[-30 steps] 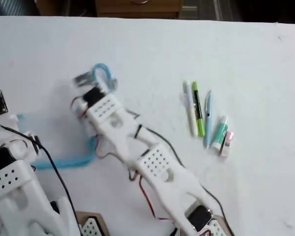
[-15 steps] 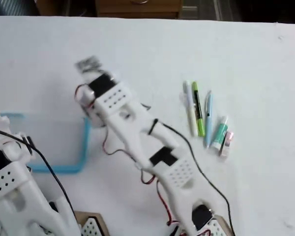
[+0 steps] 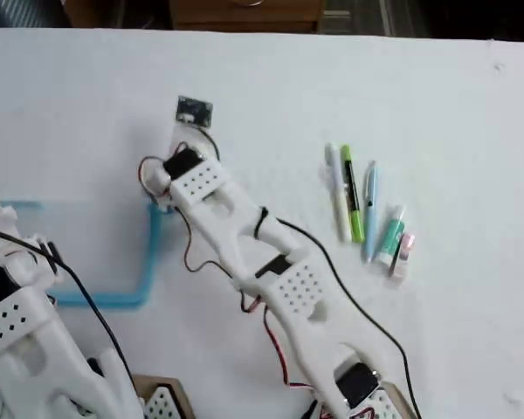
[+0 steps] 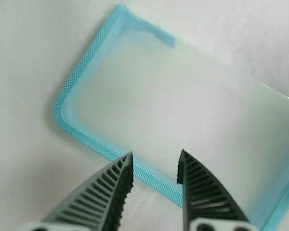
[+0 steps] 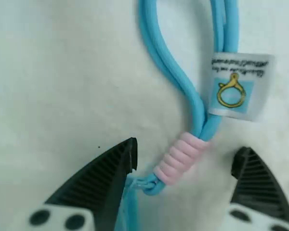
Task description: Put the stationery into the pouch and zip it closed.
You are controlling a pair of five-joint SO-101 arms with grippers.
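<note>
The pouch point(image 3: 87, 253) is translucent with a blue rim and lies flat at the table's left. Its blue cord loop point(image 5: 173, 62) carries a pink bead point(image 5: 180, 156) and a white tag point(image 5: 238, 86). My right gripper point(image 5: 187, 151) is open, and the bead lies on the table between its fingers. That arm's wrist point(image 3: 188, 170) sits at the pouch's right edge. My left gripper point(image 4: 155, 161) is open just above the pouch's point(image 4: 183, 106) blue edge, with nothing in it. The stationery lies in a row at the right: a white pen point(image 3: 336, 192), a green marker point(image 3: 352, 192), a blue pen point(image 3: 369, 209), a teal stick point(image 3: 389, 236) and a small pink item point(image 3: 403, 253).
The right arm point(image 3: 279, 279) stretches diagonally from the front edge across the middle of the table. The left arm point(image 3: 17, 323) stands at the front left corner. White table lies bare between the pouch and the stationery and along the back.
A second ago the pouch was bunched up, its cord loop raised at the right gripper. It now lies flat, and the right wrist has swung slightly right and turned.
</note>
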